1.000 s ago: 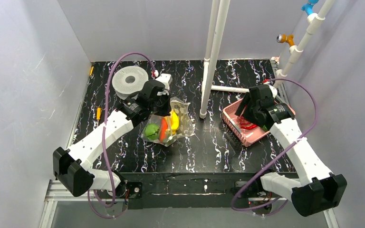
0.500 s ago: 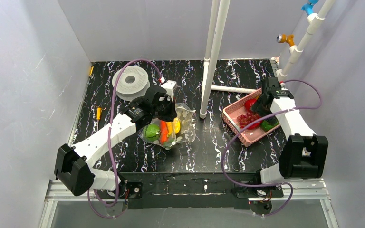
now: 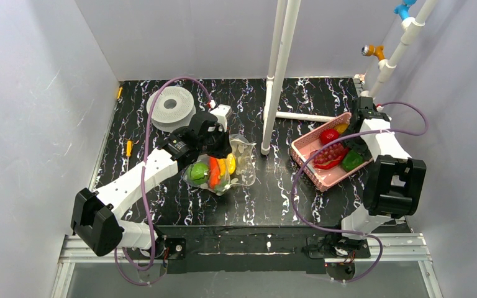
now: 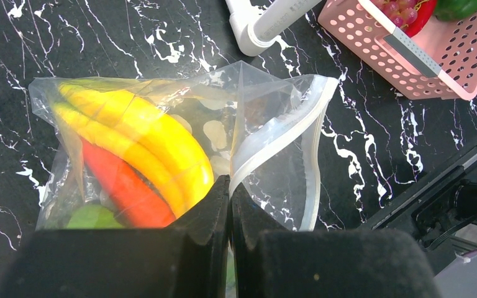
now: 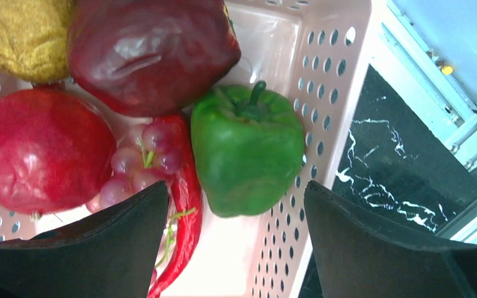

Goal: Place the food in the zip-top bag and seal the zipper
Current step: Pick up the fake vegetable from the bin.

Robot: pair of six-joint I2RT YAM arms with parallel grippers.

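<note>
The clear zip-top bag (image 3: 239,162) lies mid-table and holds a yellow banana (image 4: 143,136), a red-orange piece (image 4: 124,192) and a green piece (image 4: 93,217). Its mouth gapes toward the basket. My left gripper (image 4: 231,186) is shut on the zipper (image 4: 279,139) strip at the near end of the mouth; it also shows in the top view (image 3: 225,149). My right gripper (image 5: 236,192) is open and empty, low over the pink basket (image 5: 335,93), its fingers either side of a green pepper (image 5: 248,149). A dark red apple (image 5: 149,49), grapes (image 5: 143,161) and a red chili (image 5: 183,230) lie beside it.
A grey-white spool (image 3: 169,107) stands at the back left. A white pipe post (image 3: 273,81) rises between bag and basket (image 3: 313,175), its foot close to the bag's mouth. The basket sits against the right wall. A small yellow item (image 3: 128,148) lies at the left edge.
My right arm has folded back, and its gripper has shifted from the basket's middle to its far right side. My left gripper slid slightly right with the bag, then held still.
</note>
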